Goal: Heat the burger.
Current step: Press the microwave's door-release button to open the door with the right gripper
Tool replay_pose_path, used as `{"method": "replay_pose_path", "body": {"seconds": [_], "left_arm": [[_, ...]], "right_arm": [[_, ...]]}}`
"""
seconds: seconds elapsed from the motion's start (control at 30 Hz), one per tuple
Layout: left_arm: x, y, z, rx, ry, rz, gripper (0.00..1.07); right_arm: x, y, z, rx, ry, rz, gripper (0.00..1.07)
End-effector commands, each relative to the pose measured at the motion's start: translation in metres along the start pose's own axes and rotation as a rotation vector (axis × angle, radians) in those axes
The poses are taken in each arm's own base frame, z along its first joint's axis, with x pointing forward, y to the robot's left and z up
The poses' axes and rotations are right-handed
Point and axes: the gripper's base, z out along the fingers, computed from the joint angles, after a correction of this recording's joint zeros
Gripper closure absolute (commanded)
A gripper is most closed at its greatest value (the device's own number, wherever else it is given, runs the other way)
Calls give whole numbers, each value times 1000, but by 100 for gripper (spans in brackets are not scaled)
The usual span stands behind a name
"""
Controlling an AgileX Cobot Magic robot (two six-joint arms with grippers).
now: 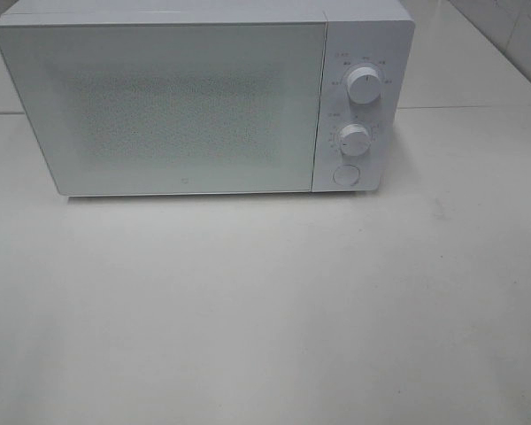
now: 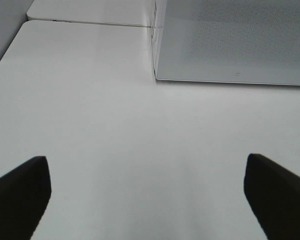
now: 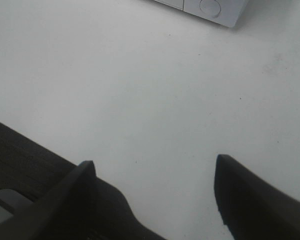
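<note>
Left claw (image 2: pixel 145 165) spread wide, empty; right claw (image 3: pixel 155 162) parted (narrower), empty.

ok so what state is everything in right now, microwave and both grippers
microwave door: shut
upper knob: setting too small to read
lower knob: setting too small to read
left gripper: open, empty
right gripper: open, empty

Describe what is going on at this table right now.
Nothing is being handled yet. A white microwave stands on the table with its door shut. The left gripper and the right gripper are both open and empty, over the table in front of it. No burger shows in any view.
</note>
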Motion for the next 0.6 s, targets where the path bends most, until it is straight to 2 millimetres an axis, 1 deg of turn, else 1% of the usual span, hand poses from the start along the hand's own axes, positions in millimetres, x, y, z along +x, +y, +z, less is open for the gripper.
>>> {"method": "replay_pose_path", "body": {"seconds": [0.03,0.07,0.1,0.13,0.17,0.23,0.27,0.33,0.37,0.43,0.5,0.53,0.6], "left_arm": [[1,0,-2,-2,-15,-4,9],[1,0,-2,-2,-15,-4,9],[1,0,-2,-2,-15,-4,9],[1,0,-2,-2,-15,-4,9],[1,0,-2,-2,-15,-4,9],[1,0,-2,-2,-15,-4,9],[1,0,-2,-2,-15,-4,9],[1,0,-2,-2,-15,-4,9],[1,0,-2,-2,-15,-4,9],[1,0,-2,-2,-15,-4,9],[1,0,-2,-2,-15,-4,9],[1,0,-2,-2,-15,-4,9],[1,0,-2,-2,-15,-4,9]], "right_arm": [[12,-2,-18,12,-26,-2,39],[12,-2,-18,12,-26,-2,39],[19,-2,-26,10,-44,0,37],[24,-3,-30,9,-47,1,35],[24,-3,-30,9,-47,1,35],[41,-3,-43,8,-31,6,29],[41,-3,-43,8,-31,6,29],[53,-4,-49,9,-25,8,29],[53,-4,-49,9,-25,8,29],[63,-6,-57,21,-58,13,30],[67,-6,-60,27,-72,17,30],[75,-8,-65,47,-104,28,30],[78,-8,-65,58,-116,41,30]]}}
